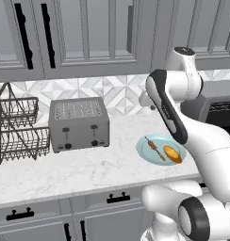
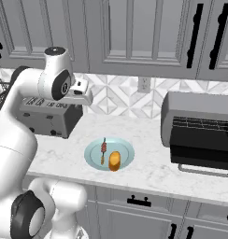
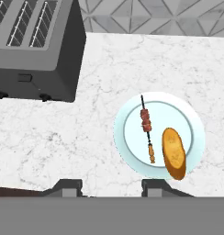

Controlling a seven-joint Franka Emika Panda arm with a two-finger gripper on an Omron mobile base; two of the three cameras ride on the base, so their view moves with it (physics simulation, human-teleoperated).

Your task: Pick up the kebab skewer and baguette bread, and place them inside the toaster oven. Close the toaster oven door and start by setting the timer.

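Note:
A pale blue plate (image 3: 132,133) on the marble counter carries the kebab skewer (image 3: 146,125) and, to its right, the golden baguette bread (image 3: 173,153). Both also show in the base views: skewer (image 2: 103,149), bread (image 2: 115,160), skewer (image 1: 157,150), bread (image 1: 173,154). My gripper (image 3: 110,187) hangs high above the counter, left of the plate, open with nothing between its fingertips (image 3: 68,186). The hand (image 2: 81,93) sits well above the plate. At the right stands the toaster oven (image 2: 195,107); its door (image 2: 200,158) is folded down, the wire rack (image 2: 202,123) exposed.
A grey slot toaster (image 1: 79,123) stands at the back left of the plate, a wire dish rack (image 1: 18,129) further left. My own arm (image 1: 171,113) covers part of the toaster oven (image 1: 220,110) from the left side. Bare marble surrounds the plate (image 2: 95,156).

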